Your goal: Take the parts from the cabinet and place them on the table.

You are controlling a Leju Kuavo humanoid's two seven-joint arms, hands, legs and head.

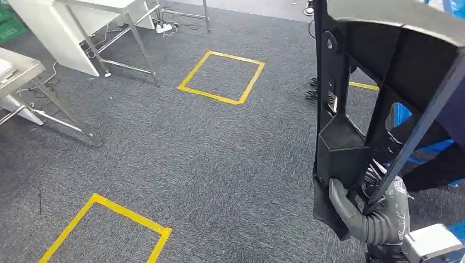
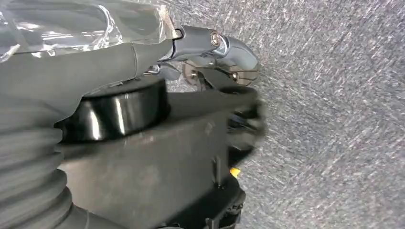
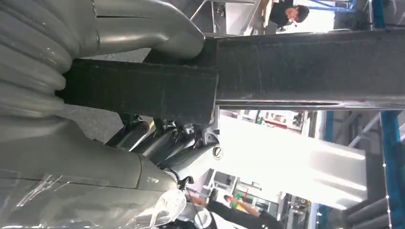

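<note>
A large black frame-shaped part (image 1: 351,137) stands upright at the right of the head view. My right hand (image 1: 373,216) grips it near its lower end, with the grey thumb wrapped round a black edge. In the right wrist view the part (image 3: 286,67) is a dark bar crossing the picture, and my right hand (image 3: 119,162) closes on it with its thumb over the top. My left hand (image 2: 210,47) hangs over grey carpet with its fingers apart and nothing in them.
Metal-legged tables (image 1: 33,68) and a white table (image 1: 71,22) stand at the far left. Yellow tape squares (image 1: 222,76) (image 1: 104,230) mark the grey carpet. Blue racking (image 1: 403,115) shows behind the part. Two people (image 3: 289,12) (image 3: 239,205) stand in the background.
</note>
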